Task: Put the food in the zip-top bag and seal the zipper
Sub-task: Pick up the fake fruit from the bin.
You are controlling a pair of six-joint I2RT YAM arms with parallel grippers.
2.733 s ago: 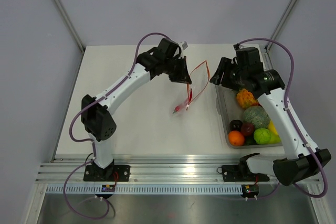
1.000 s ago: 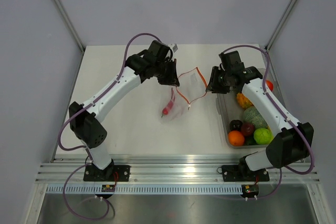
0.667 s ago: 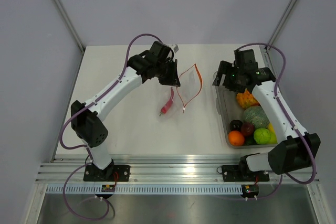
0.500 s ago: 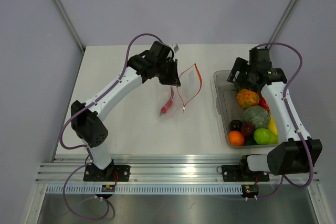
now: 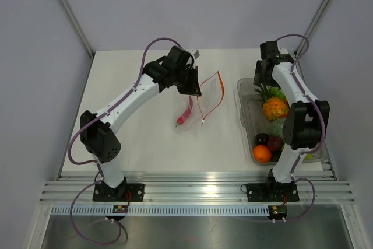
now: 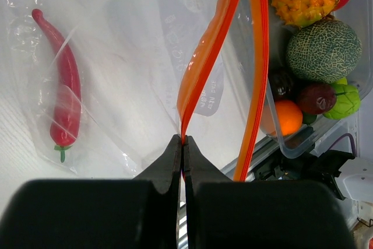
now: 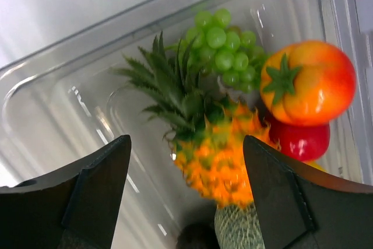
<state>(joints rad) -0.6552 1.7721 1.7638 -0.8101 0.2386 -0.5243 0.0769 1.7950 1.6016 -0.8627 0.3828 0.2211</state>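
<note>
Left tool (image 6: 182, 144) clamped on the zipper (image 6: 204, 56) of the bag (image 6: 128, 56), we should centre our wide-open, empty right tool (image 7: 185, 144) over the pineapple (image 7: 218, 164) before closing

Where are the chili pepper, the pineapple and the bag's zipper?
chili pepper (image 6: 70, 86), left wrist view, middle of its red body
pineapple (image 7: 217, 162), right wrist view, its orange body
zipper (image 6: 204, 56), left wrist view, the left orange strip

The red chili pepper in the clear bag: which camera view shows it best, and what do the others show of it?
The left wrist view: the chili pepper lies full length inside the zip-top bag, green stem visible. The top external view shows only a small red sliver. The right wrist view does not show it.
</note>
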